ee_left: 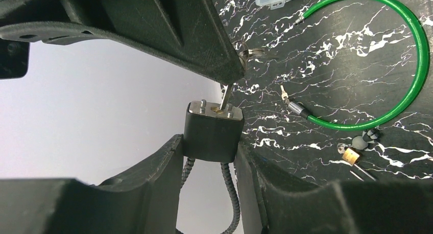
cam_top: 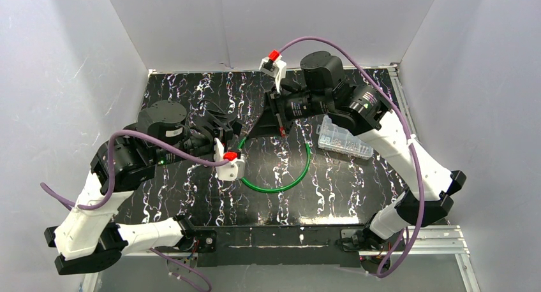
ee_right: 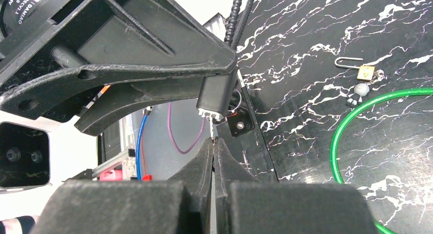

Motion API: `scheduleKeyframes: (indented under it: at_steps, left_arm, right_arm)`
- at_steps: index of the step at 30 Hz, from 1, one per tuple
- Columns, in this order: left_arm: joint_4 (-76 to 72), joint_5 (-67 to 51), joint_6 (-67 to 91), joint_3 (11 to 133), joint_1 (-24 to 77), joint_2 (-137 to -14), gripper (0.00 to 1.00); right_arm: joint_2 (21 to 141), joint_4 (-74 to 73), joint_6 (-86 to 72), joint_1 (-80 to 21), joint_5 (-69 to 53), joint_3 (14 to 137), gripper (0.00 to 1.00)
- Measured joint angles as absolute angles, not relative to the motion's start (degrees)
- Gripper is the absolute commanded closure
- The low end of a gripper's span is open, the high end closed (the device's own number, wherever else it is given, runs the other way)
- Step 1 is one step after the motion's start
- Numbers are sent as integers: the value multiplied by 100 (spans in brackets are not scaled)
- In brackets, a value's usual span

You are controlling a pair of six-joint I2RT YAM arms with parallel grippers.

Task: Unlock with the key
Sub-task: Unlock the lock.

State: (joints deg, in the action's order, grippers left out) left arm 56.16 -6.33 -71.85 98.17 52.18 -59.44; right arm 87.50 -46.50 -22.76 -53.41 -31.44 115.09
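Left gripper (ee_left: 209,148) pinches the black padlock (ee_left: 212,134) at mid-frame, while the right gripper (ee_right: 213,142) — jaws pressed on the key (ee_left: 225,97) — holds its tip in the padlock's top; the turn apparently remains.

**Loose items on the black marbled table (cam_top: 357,193)**

A green cable (cam_top: 279,190) lies in an open loop near the middle, its metal-tipped ends apart. A clear plastic box (cam_top: 344,139) of small parts sits to its right. Just outside the loop, a small brass padlock (ee_left: 351,155) and a grey rounded piece (ee_left: 360,141) lie close together.
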Motion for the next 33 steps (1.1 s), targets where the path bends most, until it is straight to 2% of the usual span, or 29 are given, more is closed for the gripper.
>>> scheduleKeyframes:
  at_steps: [16,33]
  left_arm:
    - [5616,-556,-7312,9692,5264,-5911,100]
    - [5461,189,-7406,9507,5461,-5968,100]
  right_arm:
    - [8873,-4668,-2296,-5288,-3166,11611,99]
    - [8997,-4711,-2412,-5323,-2834,11655,99]
